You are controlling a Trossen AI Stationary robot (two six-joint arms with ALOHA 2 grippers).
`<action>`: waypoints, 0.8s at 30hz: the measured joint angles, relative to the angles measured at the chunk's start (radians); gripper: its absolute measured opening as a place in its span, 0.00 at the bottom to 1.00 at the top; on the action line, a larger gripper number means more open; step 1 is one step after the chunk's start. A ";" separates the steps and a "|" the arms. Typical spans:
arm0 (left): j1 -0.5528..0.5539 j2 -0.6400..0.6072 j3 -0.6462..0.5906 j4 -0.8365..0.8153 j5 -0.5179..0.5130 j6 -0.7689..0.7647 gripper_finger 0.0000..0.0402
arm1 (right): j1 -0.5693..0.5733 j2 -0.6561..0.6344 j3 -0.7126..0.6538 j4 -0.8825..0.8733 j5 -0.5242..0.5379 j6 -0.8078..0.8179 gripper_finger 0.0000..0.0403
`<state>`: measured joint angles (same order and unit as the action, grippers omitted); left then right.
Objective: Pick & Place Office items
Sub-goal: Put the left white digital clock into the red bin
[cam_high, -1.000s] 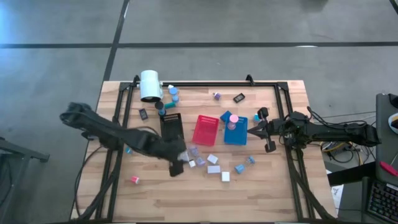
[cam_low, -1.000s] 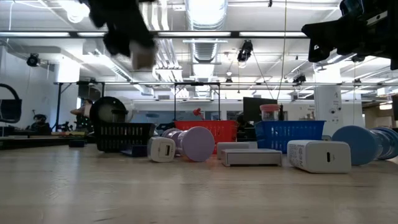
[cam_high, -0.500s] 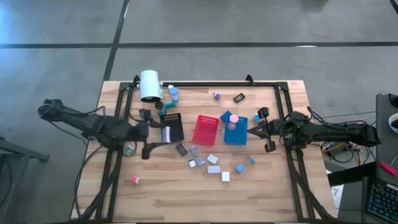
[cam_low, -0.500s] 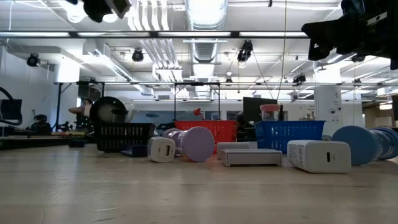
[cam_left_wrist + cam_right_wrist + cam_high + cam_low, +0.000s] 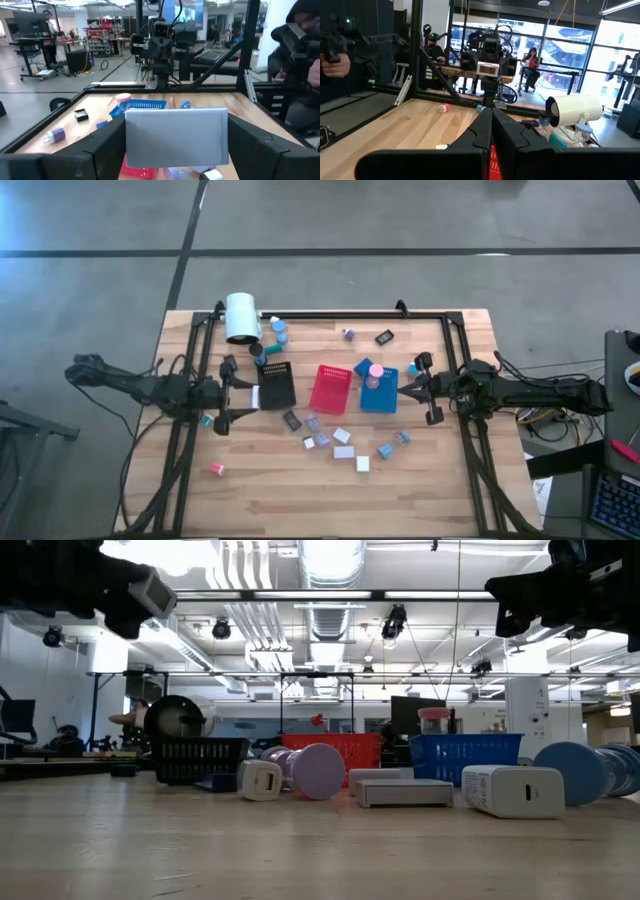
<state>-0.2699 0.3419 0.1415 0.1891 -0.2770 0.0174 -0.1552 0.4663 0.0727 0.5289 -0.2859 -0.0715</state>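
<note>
My left gripper [image 5: 240,395] hangs level over the table's left part, just left of the black tray [image 5: 277,385], shut on a grey-white block [image 5: 176,137]. The low view shows that block [image 5: 152,592] high above the table. Other office items lie loose near the table's middle: white blocks [image 5: 343,451], lavender pieces [image 5: 312,422] and blue caps [image 5: 385,450]. A pink cap [image 5: 375,370] sits in the blue tray [image 5: 380,395]. My right gripper [image 5: 403,390] waits shut at the blue tray's right side, touching nothing. My left gripper pinches the block by its two short ends [image 5: 131,140] between its two fingers [image 5: 102,150]. The fingers lie level and point toward the table's right. The block is lifted clear of the table, standing on edge with its broad face toward the wrist.
A red tray [image 5: 330,388] stands between the black and blue ones. A big white cylinder [image 5: 241,317] lies at the far left, with small caps [image 5: 279,330] beside it. A pink piece [image 5: 216,469] lies near left. A dark frame [image 5: 330,315] rims the table.
My left gripper has carried the block from the loose pieces near the table's middle toward the left and far side, to just left of the black tray. It has tipped from pointing down to level. The block stays in its hold, clear of the table.
</note>
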 joint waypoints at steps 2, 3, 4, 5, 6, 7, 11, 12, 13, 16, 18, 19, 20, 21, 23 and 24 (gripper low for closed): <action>0.001 -0.022 -0.025 0.006 -0.003 -0.009 0.72 | 0.000 0.000 0.000 0.000 0.000 0.000 0.02; 0.001 -0.031 -0.034 0.005 -0.008 -0.014 0.72 | 0.000 0.000 0.000 0.000 0.000 -0.003 0.02; 0.001 -0.038 -0.039 0.005 -0.012 -0.018 0.72 | 0.000 0.000 0.000 0.000 0.000 -0.004 0.02; 0.003 -0.041 -0.041 0.010 -0.014 -0.025 0.72 | 0.000 0.000 0.000 0.000 0.000 -0.007 0.02; 0.003 -0.043 -0.043 0.015 -0.015 -0.027 0.72 | 0.000 0.000 0.000 0.000 0.000 -0.007 0.02; 0.003 -0.043 -0.043 0.018 -0.016 -0.029 0.72 | 0.000 0.000 0.000 0.000 0.000 -0.007 0.02; 0.010 -0.035 -0.033 0.035 -0.079 -0.069 0.72 | 0.000 0.000 -0.001 0.000 0.000 -0.007 0.02; 0.014 -0.029 -0.022 0.037 -0.111 -0.082 0.72 | 0.000 0.000 -0.001 0.000 0.000 -0.007 0.02; 0.019 -0.020 -0.006 0.041 -0.146 -0.090 0.72 | 0.000 0.000 -0.001 0.001 0.000 -0.007 0.02; 0.036 0.030 0.064 0.043 -0.235 -0.107 0.72 | 0.000 0.000 -0.001 0.002 0.001 -0.008 0.02; 0.052 0.091 0.127 0.040 -0.271 -0.118 0.72 | 0.000 0.000 0.000 0.005 0.001 -0.008 0.02; 0.062 0.129 0.167 0.033 -0.282 -0.120 0.72 | 0.000 0.000 0.001 0.005 0.001 -0.008 0.02; 0.074 0.172 0.212 0.019 -0.289 -0.120 0.72 | 0.000 0.000 0.001 0.006 0.001 -0.008 0.02; 0.089 0.222 0.263 -0.007 -0.290 -0.123 0.72 | 0.000 0.000 0.001 0.006 0.001 -0.008 0.02; 0.123 0.336 0.381 -0.108 -0.290 -0.131 0.72 | 0.000 0.000 0.001 0.006 0.001 -0.011 0.02; 0.143 0.400 0.445 -0.169 -0.290 -0.134 0.72 | 0.000 0.000 0.001 0.008 0.002 -0.011 0.02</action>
<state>-0.1268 0.7416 0.5868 0.0200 -0.5673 -0.1167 -0.1555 0.4663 0.0738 0.5373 -0.2844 -0.0826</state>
